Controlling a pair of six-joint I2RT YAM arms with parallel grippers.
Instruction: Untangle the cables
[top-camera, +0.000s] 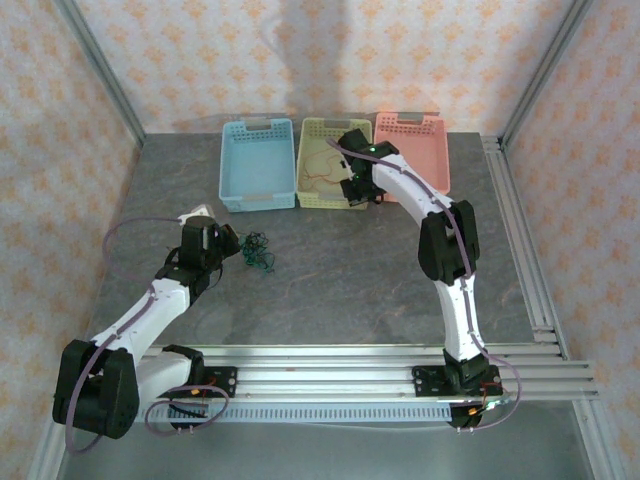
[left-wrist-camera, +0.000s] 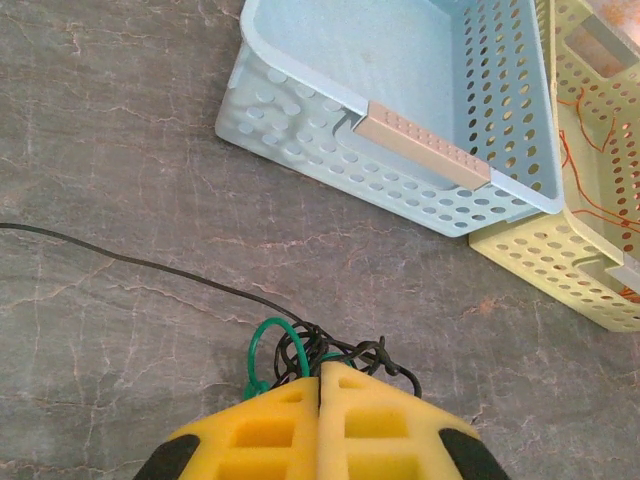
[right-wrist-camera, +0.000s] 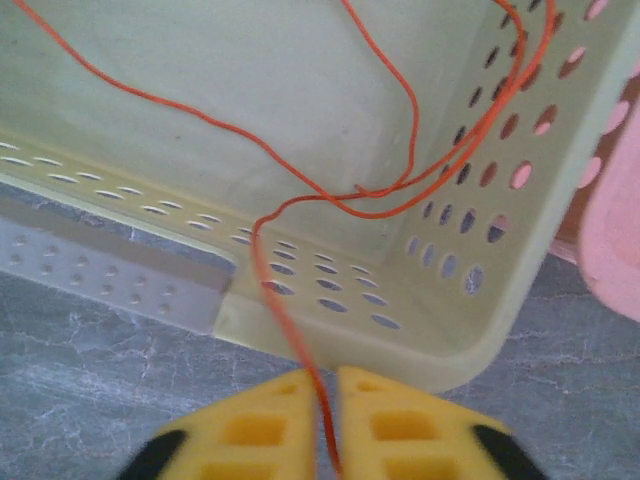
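Note:
A tangle of black and dark green cables lies on the grey table left of centre. My left gripper is shut on nothing near that tangle, its yellow fingertips pressed together. A green loop sticks out to the left, and one black strand trails away to the left. An orange-red cable winds over the floor of the yellow-green basket and climbs over its near wall. It runs down between the fingers of my right gripper, which are closed to a narrow slit on it. This gripper hovers at the basket's near right corner.
Three baskets stand in a row at the back: light blue, yellow-green and pink. The blue one sits just beyond the tangle. Metal rails run along the near and right table edges.

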